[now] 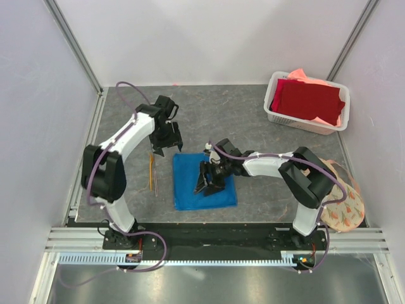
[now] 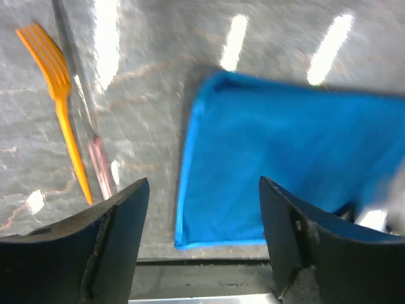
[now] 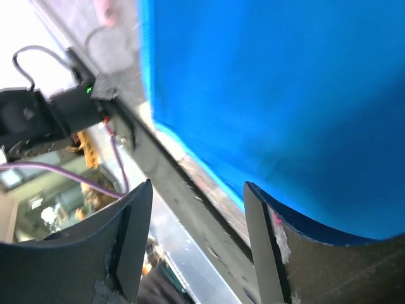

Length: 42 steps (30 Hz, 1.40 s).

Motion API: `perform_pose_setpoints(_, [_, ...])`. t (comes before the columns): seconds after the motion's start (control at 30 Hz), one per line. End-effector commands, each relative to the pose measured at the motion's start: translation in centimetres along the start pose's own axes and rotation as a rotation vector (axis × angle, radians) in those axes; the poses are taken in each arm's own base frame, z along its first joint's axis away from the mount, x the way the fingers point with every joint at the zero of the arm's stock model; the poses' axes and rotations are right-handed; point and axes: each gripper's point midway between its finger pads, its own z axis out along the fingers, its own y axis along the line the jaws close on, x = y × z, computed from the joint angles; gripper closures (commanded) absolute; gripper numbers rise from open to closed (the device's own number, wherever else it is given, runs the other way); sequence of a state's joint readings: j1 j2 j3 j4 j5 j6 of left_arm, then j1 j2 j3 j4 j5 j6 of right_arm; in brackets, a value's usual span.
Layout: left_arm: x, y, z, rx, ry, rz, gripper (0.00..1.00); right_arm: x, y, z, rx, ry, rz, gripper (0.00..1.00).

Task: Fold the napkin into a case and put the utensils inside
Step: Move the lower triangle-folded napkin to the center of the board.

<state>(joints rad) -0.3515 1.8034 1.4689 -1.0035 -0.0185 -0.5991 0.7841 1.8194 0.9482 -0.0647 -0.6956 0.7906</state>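
Blue napkin [image 1: 187, 190] lies flat on the grey table [image 1: 253, 120]. The right gripper [image 1: 209, 185] hangs over its middle, jaws released, holding nothing. The left gripper [image 1: 168, 149] is above its far left corner, jaws also spread. The utensils [image 1: 152, 172] lie just left of it.

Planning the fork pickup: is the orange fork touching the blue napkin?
Apart. The left wrist view shows the orange fork lying left of the napkin, with a strip of bare grey table between them.
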Motion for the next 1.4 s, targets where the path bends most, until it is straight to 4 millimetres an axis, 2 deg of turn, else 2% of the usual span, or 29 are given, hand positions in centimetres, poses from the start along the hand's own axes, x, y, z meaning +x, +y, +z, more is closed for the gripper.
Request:
perform_pose_setpoints(0.0, [1.8,-1.5,-3.0,0.169,-0.011,0.077,0.27,-1.5,-1.4,-4.1,0.117,-0.051,-0.045,0.34])
perform_pose_setpoints(0.03, [2.4,-1.6,-3.2,0.193,-0.001,0.080,0.28,-0.7,-2.5,-4.6,0.164,-0.031,-0.016,0.36])
perform_pose_setpoints(0.07, [3.7,-1.8,-3.5,0.233,0.027,0.081,0.32,-0.6,-2.9,-5.0,0.184,-0.036,-0.027,0.38])
perform_pose_setpoints(0.13, [4.6,-2.2,-3.9,0.289,0.040,0.084,0.37,-0.3,-4.3,-6.0,0.257,-0.055,-0.013,0.42])
perform_pose_setpoints(0.2, [6.6,-2.7,-4.3,0.367,0.096,0.069,0.43,-0.1,-5.5,-7.0,0.334,-0.077,-0.005,0.49])
perform_pose_setpoints(0.23, [7.1,-3.2,-4.4,0.401,0.105,0.062,0.45,0.2,-5.6,-7.5,0.344,-0.089,-0.007,0.51])
perform_pose_setpoints(0.27, [8.6,-3.2,-4.3,0.434,0.153,0.050,0.48,0.3,-6.0,-7.9,0.357,-0.099,0.001,0.54])
perform_pose_setpoints(0.33, [9.6,-3.5,-4.1,0.466,0.175,0.022,0.51,0.9,-6.8,-8.6,0.392,-0.119,0.019,0.61])
perform_pose_setpoints(0.37, [10.8,-2.9,-3.4,0.455,0.205,0.009,0.51,0.9,-7.3,-9.0,0.401,-0.131,0.034,0.62])
perform_pose_setpoints(0.53, [13.8,-2.4,-3.0,0.451,0.249,-0.015,0.51,3.2,-11.1,-10.0,0.476,-0.120,0.105,0.68])
perform_pose_setpoints(0.63, [14.7,-1.9,-3.1,0.449,0.254,-0.028,0.51,4.1,-12.9,-10.4,0.519,-0.116,0.141,0.70])
perform_pose_setpoints(0.77, [15.1,-1.2,-2.8,0.428,0.250,-0.063,0.48,4.0,-14.4,-11.8,0.624,-0.153,0.153,0.72])
perform_pose_setpoints(0.87, [14.9,-0.7,-2.8,0.403,0.217,-0.095,0.43,3.5,-14.2,-12.9,0.663,-0.184,0.149,0.71])
perform_pose_setpoints(0.97, [14.4,-0.7,-3.1,0.399,0.188,-0.119,0.41,2.1,-13.2,-15.1,0.723,-0.264,0.130,0.71])
perform_pose_setpoints(1.0, [14.2,-0.7,-3.2,0.397,0.180,-0.118,0.41,1.3,-12.7,-16.2,0.756,-0.291,0.111,0.69])
perform_pose_setpoints(1.07, [13.6,-0.5,-3.3,0.390,0.152,-0.127,0.41,0.5,-11.7,-16.9,0.751,-0.310,0.088,0.65])
perform_pose_setpoints(1.1, [13.3,-0.4,-3.2,0.390,0.142,-0.133,0.41,-0.5,-10.7,-17.3,0.737,-0.333,0.059,0.64])
perform_pose_setpoints(1.2, [12.1,-0.7,-2.7,0.417,0.143,-0.155,0.44,-2.0,-9.3,-17.2,0.703,-0.352,0.025,0.62])
perform_pose_setpoints(1.27, [11.3,-1.4,-2.6,0.452,0.157,-0.157,0.48,-2.9,-7.9,-16.3,0.629,-0.355,0.003,0.62])
perform_pose_setpoints(1.3, [11.1,-1.6,-2.0,0.442,0.177,-0.161,0.48,-3.4,-7.4,-15.7,0.598,-0.344,-0.007,0.62])
perform_pose_setpoints(1.37, [10.2,-2.5,-2.1,0.467,0.168,-0.153,0.48,-4.4,-5.7,-14.6,0.510,-0.337,-0.034,0.63])
